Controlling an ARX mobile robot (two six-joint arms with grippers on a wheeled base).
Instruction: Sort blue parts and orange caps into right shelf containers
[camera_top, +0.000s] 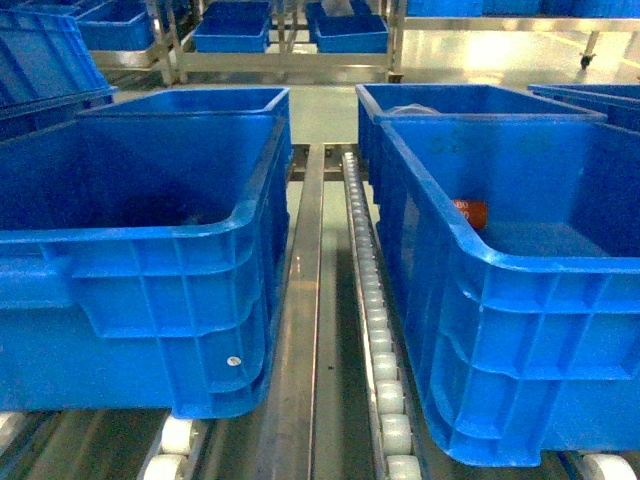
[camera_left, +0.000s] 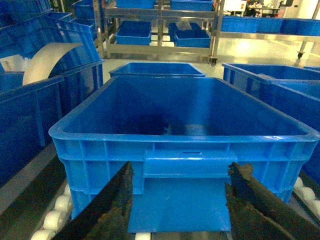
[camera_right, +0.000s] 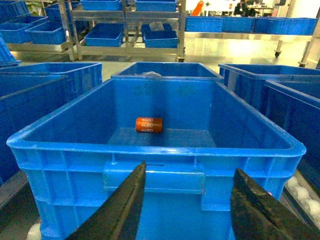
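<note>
Level, each tool (camera_left: 180, 200) (camera_right: 187, 205) hangs spread and empty before its own container (camera_left: 185, 135) (camera_right: 155, 150).

Containers: two large bright-blue ribbed crates, the left crate (camera_top: 150, 260) and the right crate (camera_top: 520, 300), standing upright side by side on the shelf (camera_top: 305, 300), a steel rack with a flat centre rail and rows of white rollers. Orange cap (camera_right: 149, 124): one small orange cylinder with white printed digits, lying on its side on the right crate's floor near the far wall. Blue parts: none discernible in any view.
</note>
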